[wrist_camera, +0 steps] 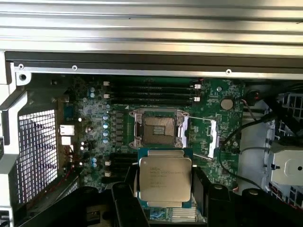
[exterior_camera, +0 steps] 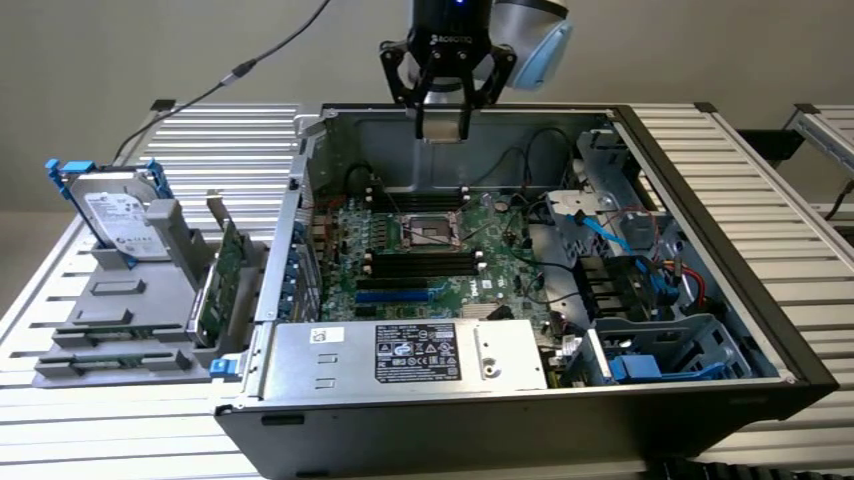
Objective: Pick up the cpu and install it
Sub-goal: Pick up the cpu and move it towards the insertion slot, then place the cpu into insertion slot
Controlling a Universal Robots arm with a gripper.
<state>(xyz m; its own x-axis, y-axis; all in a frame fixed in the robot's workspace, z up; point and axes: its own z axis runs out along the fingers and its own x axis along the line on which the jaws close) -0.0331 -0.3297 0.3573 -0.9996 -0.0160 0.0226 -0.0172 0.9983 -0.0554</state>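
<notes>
Walls of the open computer case [exterior_camera: 374,140] stand around the board, with free room above the bare socket [wrist_camera: 158,130]. Writing on the cpu [wrist_camera: 164,182] is too small to read. Hanging above the case and pointing straight down, the gripper [exterior_camera: 445,130] pinches the cpu by its sides.

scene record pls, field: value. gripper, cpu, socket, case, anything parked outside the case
gripper: raised above the open case, closed on the cpu
cpu: held flat between the fingers, metal plate toward the wrist camera, clear of the motherboard
socket: empty, nothing seated in it
case: side panel off, lying flat, board exposed
hard drive: upright outside the case, on the exterior view's left
</notes>
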